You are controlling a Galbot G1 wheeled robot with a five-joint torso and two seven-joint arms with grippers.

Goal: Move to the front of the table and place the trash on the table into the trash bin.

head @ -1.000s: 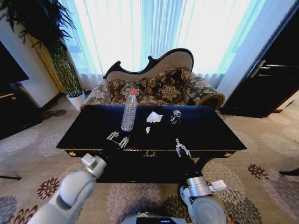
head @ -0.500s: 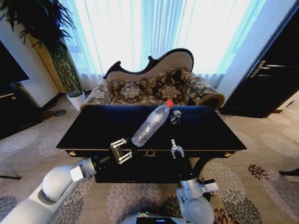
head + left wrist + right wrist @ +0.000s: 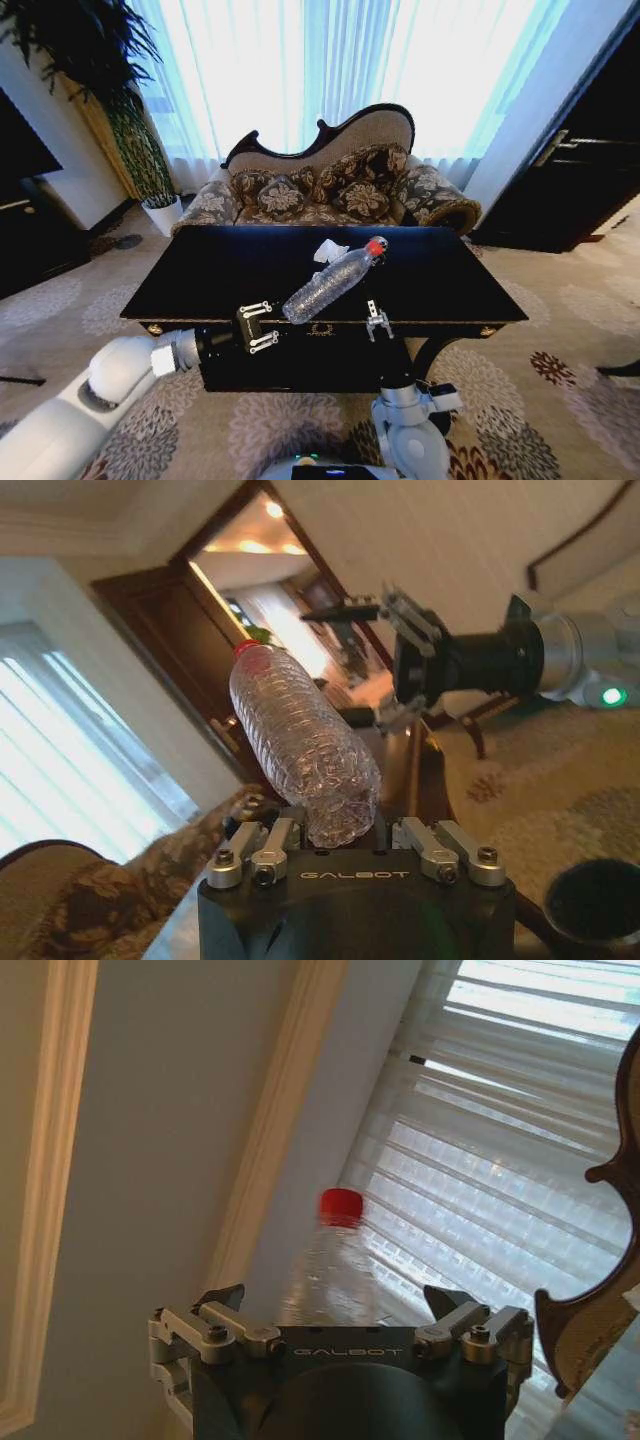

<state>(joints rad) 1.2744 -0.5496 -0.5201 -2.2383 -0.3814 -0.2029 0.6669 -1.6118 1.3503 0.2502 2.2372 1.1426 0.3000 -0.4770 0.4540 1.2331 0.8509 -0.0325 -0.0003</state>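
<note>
Left end effector [image 3: 257, 326] clamps clear bottle [image 3: 333, 281] by base. Bottle now off tabletop [image 3: 450, 280], tipped further toward horizontal than half-second ago, red cap over far side. Tissue [image 3: 328, 250] uncovered again. Right end effector [image 3: 376, 322] spread wide, empty. Bin [image 3: 592, 898] below, near left end effector.

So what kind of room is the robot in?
Probably a living room or hotel lounge. There's a fancy patterned sofa by a big curtained window, a glossy black table in front of it, flowery carpet and a tall potted plant.
</note>
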